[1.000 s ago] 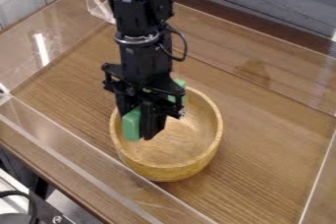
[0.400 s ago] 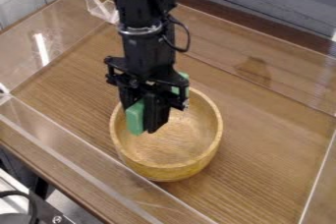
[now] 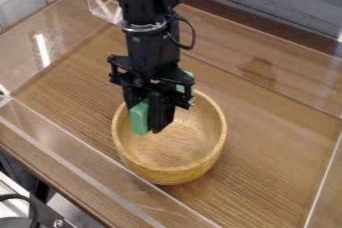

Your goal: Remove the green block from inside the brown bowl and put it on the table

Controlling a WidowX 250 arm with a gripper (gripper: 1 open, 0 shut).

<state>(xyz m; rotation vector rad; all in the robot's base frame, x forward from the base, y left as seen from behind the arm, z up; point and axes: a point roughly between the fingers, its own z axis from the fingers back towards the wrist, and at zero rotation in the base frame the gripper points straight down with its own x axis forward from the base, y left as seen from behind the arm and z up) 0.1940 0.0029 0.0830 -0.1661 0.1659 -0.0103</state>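
At the left of the scene ran the low clear acrylic wall [image 3: 54,167] that fenced the brown wood-grain table [image 3: 274,102], bare boards lying between that wall and the work.

Nearer the middle, the small bright green rectangular block [image 3: 138,118] stood roughly upright, pinched between the fingers of the black robot gripper [image 3: 152,120], which pointed steeply down. The jaws were partly closed against the bar, whose left face showed beside the dark fingers. The block hung over the inside of the round light tan wooden bowl [image 3: 201,152], about level with its rim; whether its lower end had cleared the bowl floor could not be told from this view.

The chief risk, as judged from here, was a sideways move begun too low: the bar's lower end could catch the thick rim, and either twist out of the grip or drag the bowl along the table. The grip also looked off-centre, so the block might pivot or slip and drop back into the bowl.

To the right of the bowl lay open tabletop, the likelier place to set the bar down. A release from too high could let the narrow block topple or bounce toward the right-hand acrylic wall [image 3: 321,197].
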